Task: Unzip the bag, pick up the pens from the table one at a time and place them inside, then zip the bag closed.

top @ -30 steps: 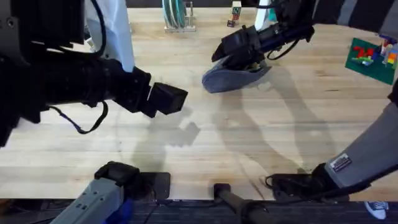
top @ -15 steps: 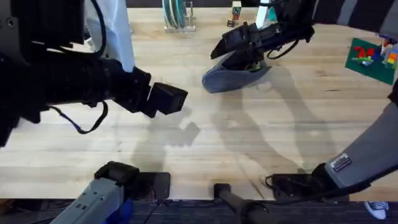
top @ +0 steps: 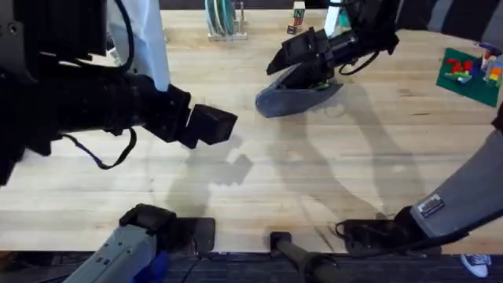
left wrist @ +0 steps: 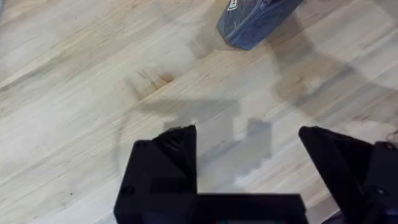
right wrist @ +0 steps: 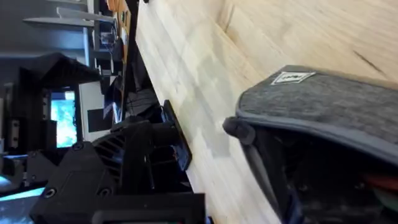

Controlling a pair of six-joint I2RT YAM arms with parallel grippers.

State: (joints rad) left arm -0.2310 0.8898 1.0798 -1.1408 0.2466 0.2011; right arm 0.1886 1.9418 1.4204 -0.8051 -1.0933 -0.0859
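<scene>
On grainy plank table (top: pixel 314 181) — grey woven bag (top: pixel 295 97), oblong, unzipped

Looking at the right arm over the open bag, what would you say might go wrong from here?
The right hand sits at the open mouth of the bag; lifting away, it may snag the fabric and drag the bag.

The left hand hovers open over bare table, away from the bag, so zipping one-handed could slide the bag.
</scene>
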